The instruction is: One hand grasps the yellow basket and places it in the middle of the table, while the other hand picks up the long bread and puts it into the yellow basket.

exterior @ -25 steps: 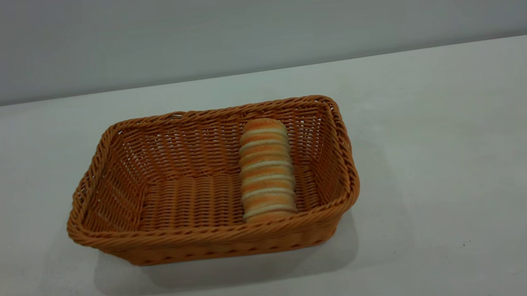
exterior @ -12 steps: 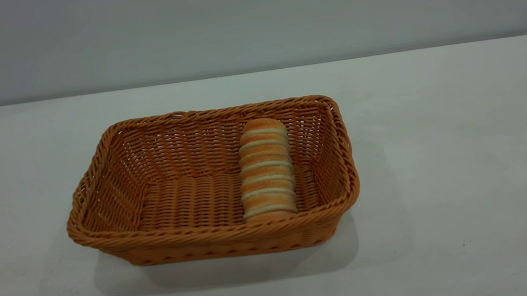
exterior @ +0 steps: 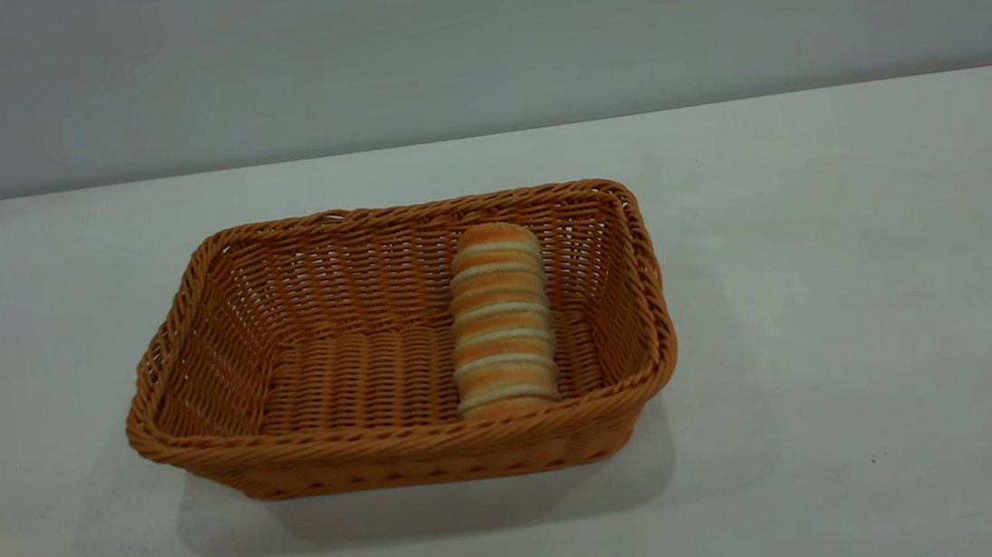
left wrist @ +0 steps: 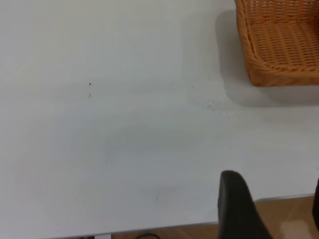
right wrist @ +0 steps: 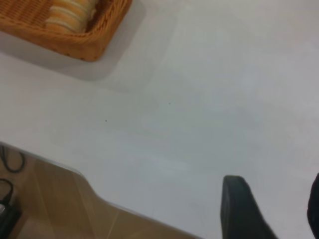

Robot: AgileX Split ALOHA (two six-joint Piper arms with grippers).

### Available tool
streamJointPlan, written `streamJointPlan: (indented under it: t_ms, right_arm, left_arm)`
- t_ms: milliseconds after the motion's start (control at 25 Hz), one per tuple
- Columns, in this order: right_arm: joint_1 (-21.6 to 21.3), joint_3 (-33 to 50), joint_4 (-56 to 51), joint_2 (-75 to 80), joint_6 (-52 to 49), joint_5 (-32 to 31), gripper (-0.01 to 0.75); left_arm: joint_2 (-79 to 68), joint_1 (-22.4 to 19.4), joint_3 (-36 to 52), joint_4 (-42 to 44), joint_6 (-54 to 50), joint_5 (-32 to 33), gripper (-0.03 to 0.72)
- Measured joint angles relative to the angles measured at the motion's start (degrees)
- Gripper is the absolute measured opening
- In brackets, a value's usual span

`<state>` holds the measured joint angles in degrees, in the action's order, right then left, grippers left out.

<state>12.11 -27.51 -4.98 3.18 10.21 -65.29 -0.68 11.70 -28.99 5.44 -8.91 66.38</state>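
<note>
While unlabelled, the long bread [exterior: 501, 319] lies in the yellow basket [exterior: 199, 407].

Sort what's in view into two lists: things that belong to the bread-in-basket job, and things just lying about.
Part of the job:
yellow basket, on the table
long bread, lying inside the basket toward its right end
left claw, open, back near the table edge
right claw, open, also back near the edge

Just lying about:
black cables on the floor beside the table

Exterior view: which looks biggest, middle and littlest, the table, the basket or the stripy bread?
1. the table, the biggest.
2. the yellow basket, standing on it.
3. the long bread, the littlest, lying inside the basket.
</note>
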Motion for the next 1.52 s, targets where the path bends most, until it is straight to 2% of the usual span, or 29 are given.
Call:
streamJointPlan:
  t_ms: [200, 400, 600, 680, 800, 1520]
  right_arm:
    - [-2.2, 0.0, 0.0, -1.6, 0.0, 0.0, 0.371]
    - [-6.6, 0.0, 0.0, -2.9, 0.0, 0.0, 0.371]
    - [-10.2, 0.0, 0.0, -4.1, 0.0, 0.0, 0.371]
    - [-10.6, 0.0, 0.0, -4.1, 0.0, 0.0, 0.371]
    - [-10.7, 0.0, 0.0, -4.1, 0.0, 0.0, 0.371]
    - [-10.7, 0.0, 0.0, -4.1, 0.0, 0.0, 0.371]
  left_arm:
    - [0.0, 0.0, 0.0, 0.0, 0.0, 0.0, 0.418]
    - [0.2, -0.2, 0.0, -0.1, 0.0, 0.0, 0.418]
    - [1.6, -5.8, 0.0, -0.1, 0.0, 0.0, 0.418]
    - [1.9, -8.7, 0.0, -0.1, 0.0, 0.1, 0.418]
    - [2.0, -10.8, 0.0, -0.1, 0.0, 0.1, 0.418]
    - [2.0, -11.0, 0.0, -0.1, 0.0, 0.1, 0.418]
